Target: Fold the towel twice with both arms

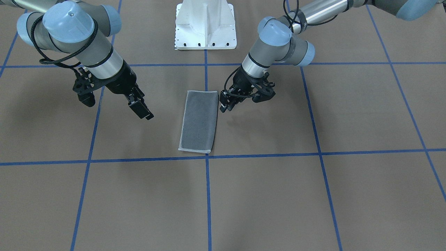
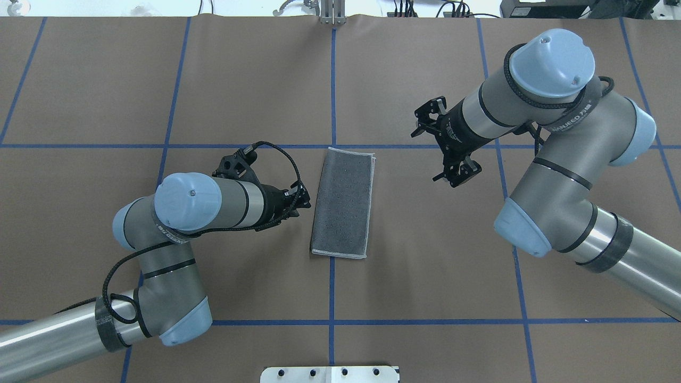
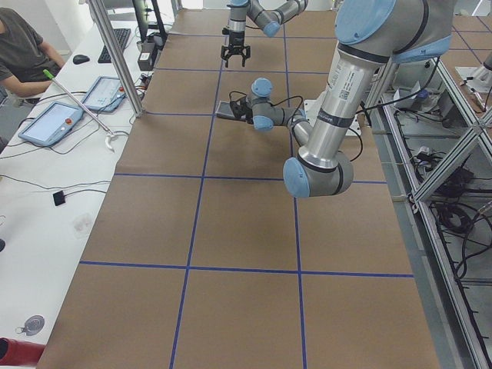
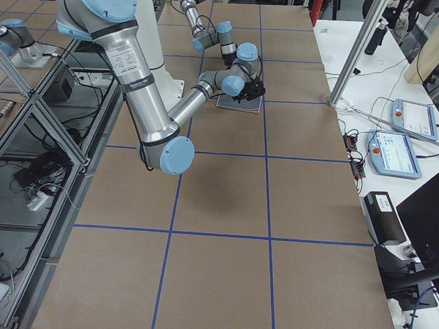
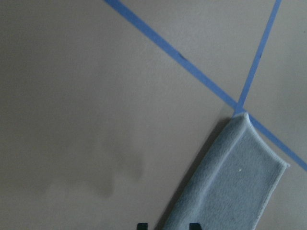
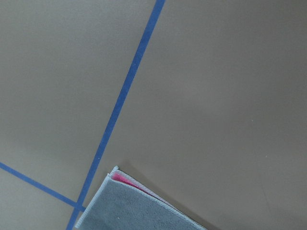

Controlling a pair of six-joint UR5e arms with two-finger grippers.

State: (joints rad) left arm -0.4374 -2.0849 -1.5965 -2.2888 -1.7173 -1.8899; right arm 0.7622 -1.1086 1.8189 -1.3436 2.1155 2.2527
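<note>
You have the towel (image 2: 341, 203) folded once, grey up; left gripper (image 2: 304, 201) just beside it, right gripper (image 2: 453, 177) apart, only the right jaws spread wide

The towel (image 2: 341, 202) lies mid-table (image 2: 425, 276), in front of the base (image 1: 205, 28). The left gripper (image 2: 304, 199) is just beside the towel's left edge. The right gripper (image 2: 457, 173) is well apart on its right, nearer its far end.
</note>
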